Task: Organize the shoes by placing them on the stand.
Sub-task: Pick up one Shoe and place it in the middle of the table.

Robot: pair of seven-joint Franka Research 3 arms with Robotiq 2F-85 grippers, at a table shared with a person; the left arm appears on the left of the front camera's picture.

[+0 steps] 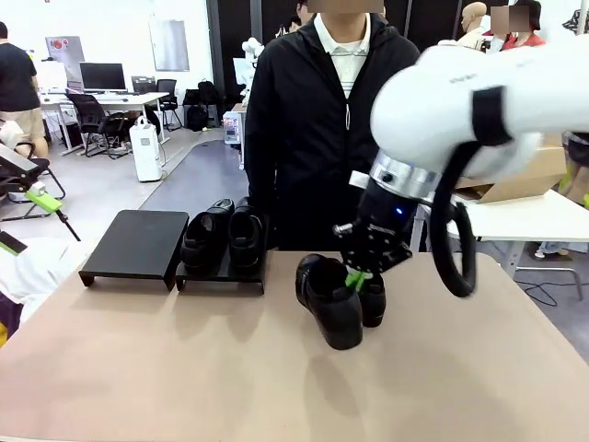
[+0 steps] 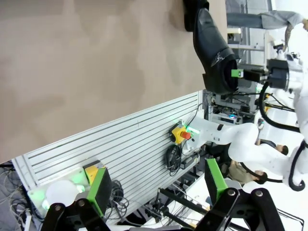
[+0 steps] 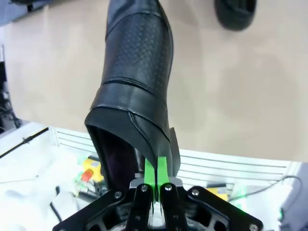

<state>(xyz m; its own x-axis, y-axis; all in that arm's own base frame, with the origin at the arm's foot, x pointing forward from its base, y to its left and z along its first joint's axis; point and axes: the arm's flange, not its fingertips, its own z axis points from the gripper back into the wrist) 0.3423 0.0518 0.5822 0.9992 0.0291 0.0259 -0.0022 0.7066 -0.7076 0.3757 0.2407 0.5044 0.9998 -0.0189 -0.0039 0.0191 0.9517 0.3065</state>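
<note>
My right gripper (image 1: 357, 276) is shut on the heel collar of a black shoe (image 1: 331, 308), which hangs tilted with its toe down over the table's middle. In the right wrist view the green pads (image 3: 150, 177) pinch that shoe's (image 3: 134, 86) rim. A second shoe (image 1: 373, 299) lies just behind it. Two more shoes (image 1: 225, 235) sit side by side on the stand's right platform (image 1: 221, 276); its left platform (image 1: 136, 244) is bare. My left gripper (image 2: 156, 192) stands open and holds nothing, off the table's left side (image 1: 28, 219), far from the held shoe (image 2: 211, 48).
A person in a black jacket (image 1: 313, 129) stands at the far edge behind the stand. The brown table (image 1: 184, 368) has free room in front and to the right. A ribbed metal side panel (image 2: 120, 144) with a red stop button (image 2: 177, 134) borders the table.
</note>
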